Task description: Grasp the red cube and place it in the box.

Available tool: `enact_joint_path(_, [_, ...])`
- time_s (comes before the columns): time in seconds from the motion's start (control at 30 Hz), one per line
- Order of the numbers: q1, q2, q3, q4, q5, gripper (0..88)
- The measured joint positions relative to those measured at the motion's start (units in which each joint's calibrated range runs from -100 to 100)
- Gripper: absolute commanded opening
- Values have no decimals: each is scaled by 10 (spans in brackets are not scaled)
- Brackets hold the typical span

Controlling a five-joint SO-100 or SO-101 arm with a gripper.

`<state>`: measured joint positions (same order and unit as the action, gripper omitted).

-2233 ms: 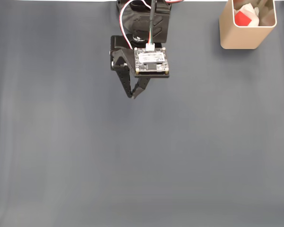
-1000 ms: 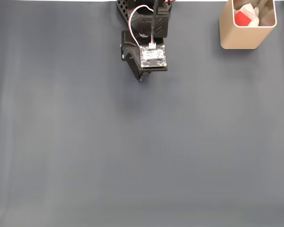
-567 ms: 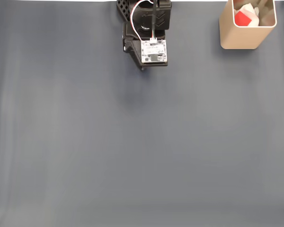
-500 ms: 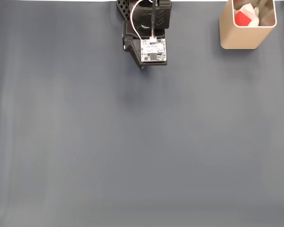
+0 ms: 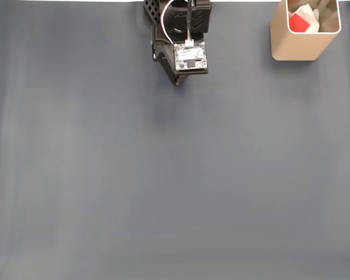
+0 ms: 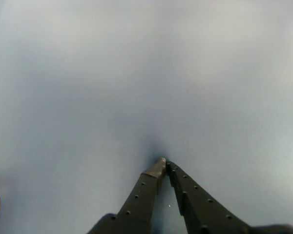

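Tabletop (image 5: 163, 186): a dark blue-grey surface covering nearly the whole fixed view, with a thin white strip along the top edge; in the wrist view it is a smooth, bare blue-grey expanse.
Arm (image 5: 181, 23): black, folded up at the top centre of the fixed view, with red and white wires looping over it and a small white circuit board (image 5: 190, 57) facing the camera.
Box (image 5: 306, 44): a tall beige container with rounded corners and a beige-brown inside, standing upright in the top right corner of the fixed view, well apart from the arm.
Pincer (image 6: 163, 162): two black fingers rising from the bottom edge of the wrist view and meeting at their tips, closed with nothing between them; a soft shadow lies on the tabletop just beyond the tips. In the fixed view its tip (image 5: 176, 82) pokes out just below the circuit board.
Red cube (image 5: 299, 23): small and bright red, inside the box at its left side, next to something white that cannot be made out.
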<state>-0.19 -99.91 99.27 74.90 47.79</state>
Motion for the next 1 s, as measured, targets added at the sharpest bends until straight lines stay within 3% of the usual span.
enact_joint_path(1.0, [0, 0, 0, 2, -7, 7])
